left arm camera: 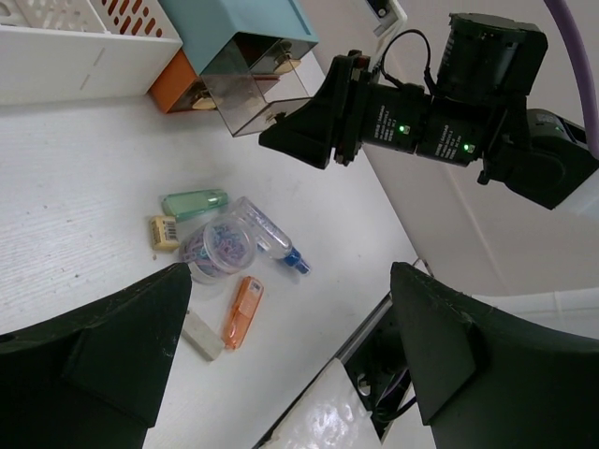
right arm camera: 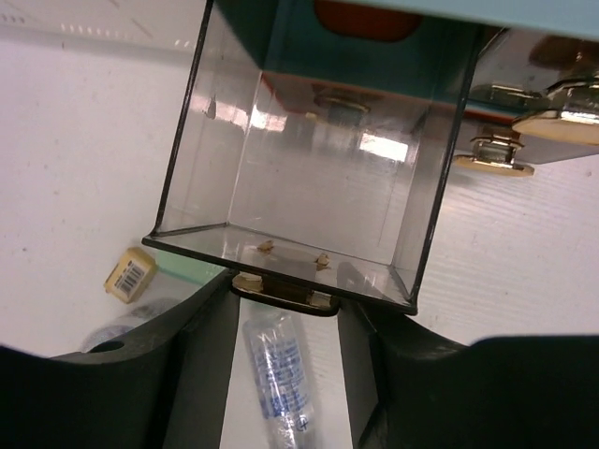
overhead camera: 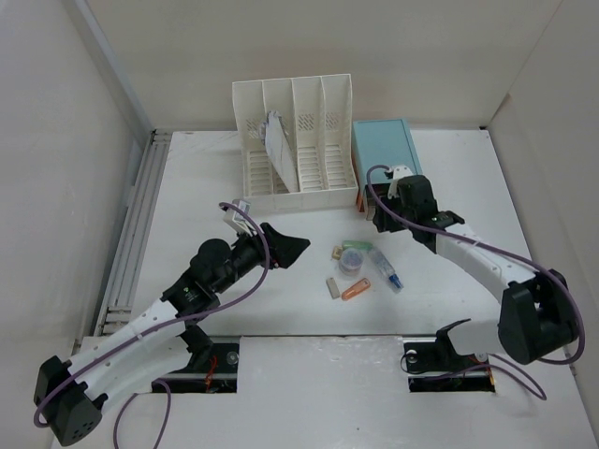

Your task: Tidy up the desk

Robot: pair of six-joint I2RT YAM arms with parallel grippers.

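- Right gripper (right arm camera: 285,304) pinches the small gold handle (right arm camera: 281,292) of a see-through plastic drawer (right arm camera: 309,178) (pulled out).
- Left gripper (left arm camera: 290,313) hangs over the flat white desk (overhead camera: 421,313), fingers (left arm camera: 122,355) far apart.

**Legible markings: none readable**

Small yellow rectangular block (right arm camera: 129,274), lower left of right wrist view: barcode label, digits too small.
Clear plastic tube (right arm camera: 281,374), bottom centre: blue print, blurred.
Black box-shaped wrist housing (left arm camera: 412,131), upper right of left wrist view: white lettering, illegible.
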